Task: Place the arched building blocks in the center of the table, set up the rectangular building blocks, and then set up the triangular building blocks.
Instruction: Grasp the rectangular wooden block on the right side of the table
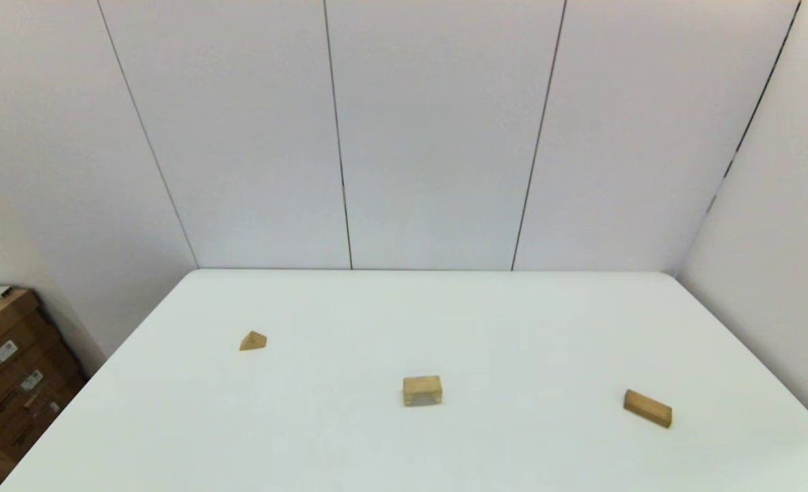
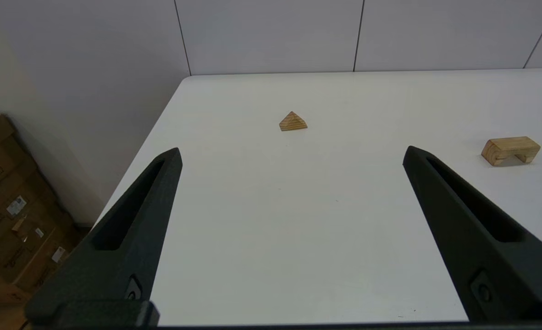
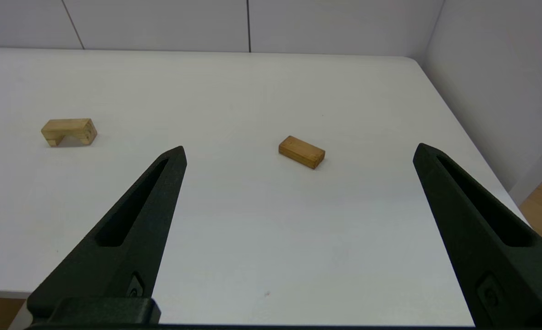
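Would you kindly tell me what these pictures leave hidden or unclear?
- Head view: both arms lie outside the picture; the arched block's cut-out faces down, unseen.
- Left wrist view: the rectangular block is beyond the edge; left gripper base cropped.
- Right wrist view: the triangular block is out of frame; right gripper base cropped.
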Controlling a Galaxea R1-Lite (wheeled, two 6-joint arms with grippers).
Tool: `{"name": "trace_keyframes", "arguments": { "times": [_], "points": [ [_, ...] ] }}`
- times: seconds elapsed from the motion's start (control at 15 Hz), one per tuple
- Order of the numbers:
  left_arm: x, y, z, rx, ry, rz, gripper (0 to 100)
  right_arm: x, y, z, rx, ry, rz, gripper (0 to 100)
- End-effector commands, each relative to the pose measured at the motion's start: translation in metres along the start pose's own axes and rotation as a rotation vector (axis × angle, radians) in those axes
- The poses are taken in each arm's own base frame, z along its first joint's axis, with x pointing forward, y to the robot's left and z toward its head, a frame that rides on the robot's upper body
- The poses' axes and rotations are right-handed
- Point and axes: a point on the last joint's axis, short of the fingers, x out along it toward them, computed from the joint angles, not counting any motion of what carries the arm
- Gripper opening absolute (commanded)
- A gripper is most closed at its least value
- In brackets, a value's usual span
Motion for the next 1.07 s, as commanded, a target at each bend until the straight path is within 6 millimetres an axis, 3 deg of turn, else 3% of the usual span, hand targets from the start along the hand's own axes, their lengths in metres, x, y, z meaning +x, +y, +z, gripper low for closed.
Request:
{"name": "trace_keyframes", "arguments": {
  "times": [0.07,1.07],
  "points": [
    [0.0001,0.0,0.0,0.0,0.002,0.001,100,0.0,0.0,-0.0001,0.0,0.0,0.001,100],
    [0.0,0.0,0.0005,0.0,-0.001,0.001,100,0.0,0.0,-0.0001,0.0,0.0,0.001,100]
  ]
}}
